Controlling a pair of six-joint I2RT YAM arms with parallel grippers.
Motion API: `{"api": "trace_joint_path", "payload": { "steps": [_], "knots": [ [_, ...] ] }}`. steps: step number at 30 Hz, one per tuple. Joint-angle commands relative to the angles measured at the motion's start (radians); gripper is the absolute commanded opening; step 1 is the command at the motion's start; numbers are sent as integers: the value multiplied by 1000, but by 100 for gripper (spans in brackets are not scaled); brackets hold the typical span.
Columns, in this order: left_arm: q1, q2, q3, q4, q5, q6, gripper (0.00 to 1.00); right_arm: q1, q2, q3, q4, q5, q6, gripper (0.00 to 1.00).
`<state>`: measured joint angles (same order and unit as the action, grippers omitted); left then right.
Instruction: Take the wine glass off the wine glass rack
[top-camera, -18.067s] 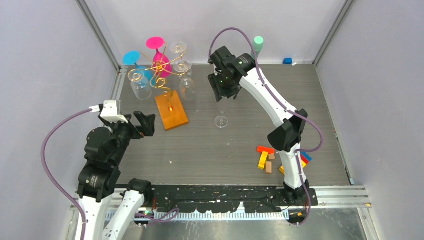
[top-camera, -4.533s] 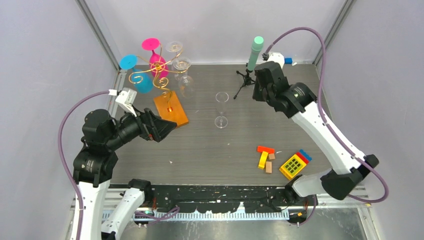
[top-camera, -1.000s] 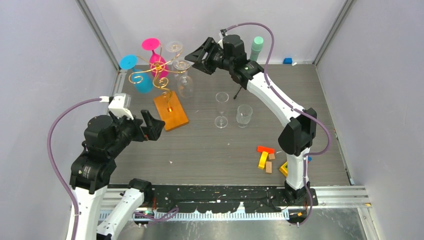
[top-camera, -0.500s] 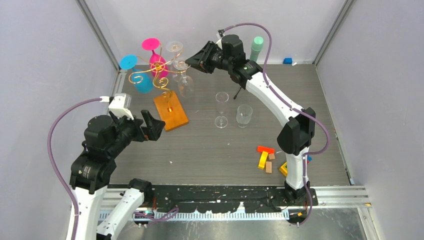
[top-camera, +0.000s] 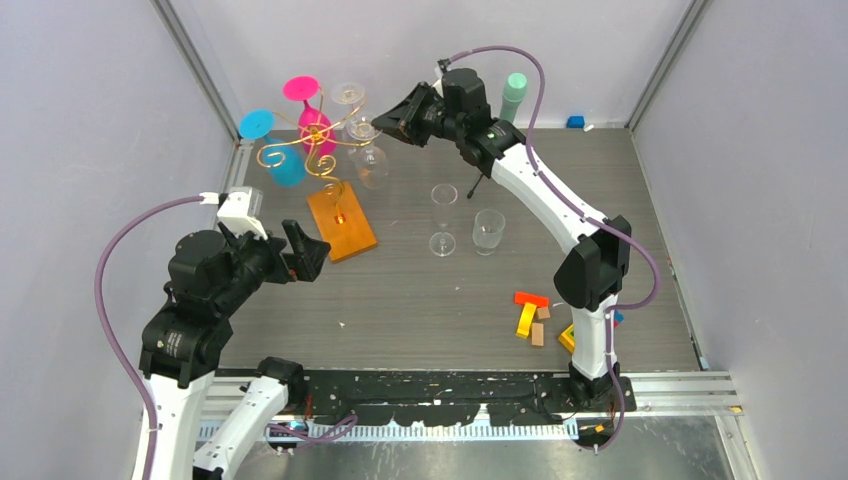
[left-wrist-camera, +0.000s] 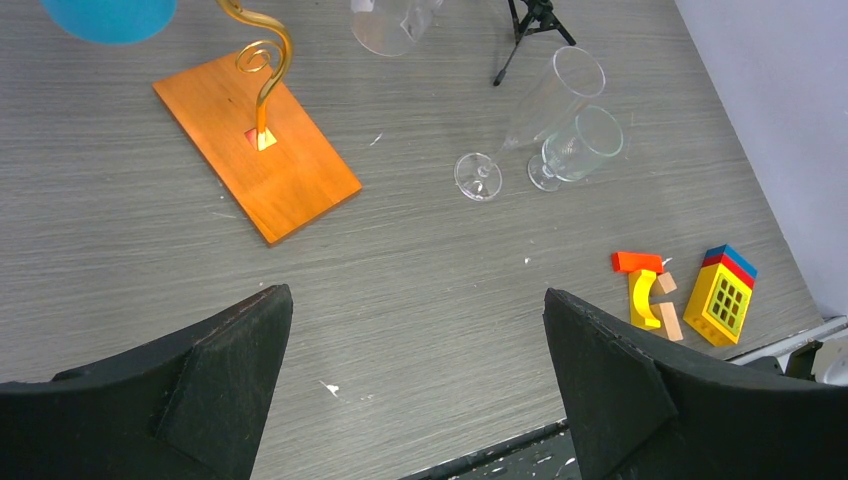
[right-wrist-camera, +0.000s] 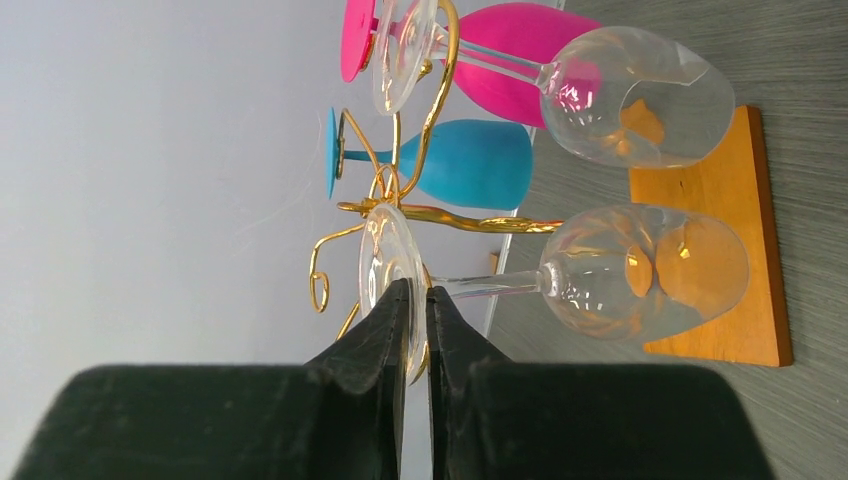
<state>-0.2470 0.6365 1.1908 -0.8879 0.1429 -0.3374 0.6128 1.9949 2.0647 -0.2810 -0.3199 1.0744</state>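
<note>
At the wine glass rack (right-wrist-camera: 450, 216), the right gripper (right-wrist-camera: 418, 300) pinches the foot of a wine glass (right-wrist-camera: 650, 270); the left gripper (left-wrist-camera: 415, 300) gapes wide.

**Left arm**, near left: folded at the elbow and raised over its base, the wrist angled forward and down toward the table. The left gripper (top-camera: 306, 245) has its two black fingers spread wide. **Right arm**: rises from its base at the near right, then stretches to the far left – forearm long, wrist about level, pointing left. The right gripper (right-wrist-camera: 417, 292) is narrowed to a thin slit, pinching the foot of a wine glass (right-wrist-camera: 640, 270).
</note>
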Motion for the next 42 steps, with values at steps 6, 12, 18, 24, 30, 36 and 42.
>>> {"api": "trace_joint_path", "payload": {
  "steps": [6,12,18,24,30,36,42],
  "knots": [
    [-2,-14,12,24,-13,16,100,21,-126,-54,139,13,79,0],
    [-2,-12,7,33,-17,20,100,27,-156,-76,145,-17,97,0],
    [-2,-10,13,31,-18,21,100,32,-168,-102,163,-34,110,0],
    [-2,-8,16,31,-20,21,100,43,-156,-104,204,-68,129,0],
    [-3,-8,20,26,-26,24,100,52,-104,-50,267,-85,119,0],
    [-3,-11,18,23,-30,29,100,53,-30,53,243,-79,111,0],
    [-3,-13,18,19,-31,29,100,47,13,136,174,18,31,0]
  ]
}}
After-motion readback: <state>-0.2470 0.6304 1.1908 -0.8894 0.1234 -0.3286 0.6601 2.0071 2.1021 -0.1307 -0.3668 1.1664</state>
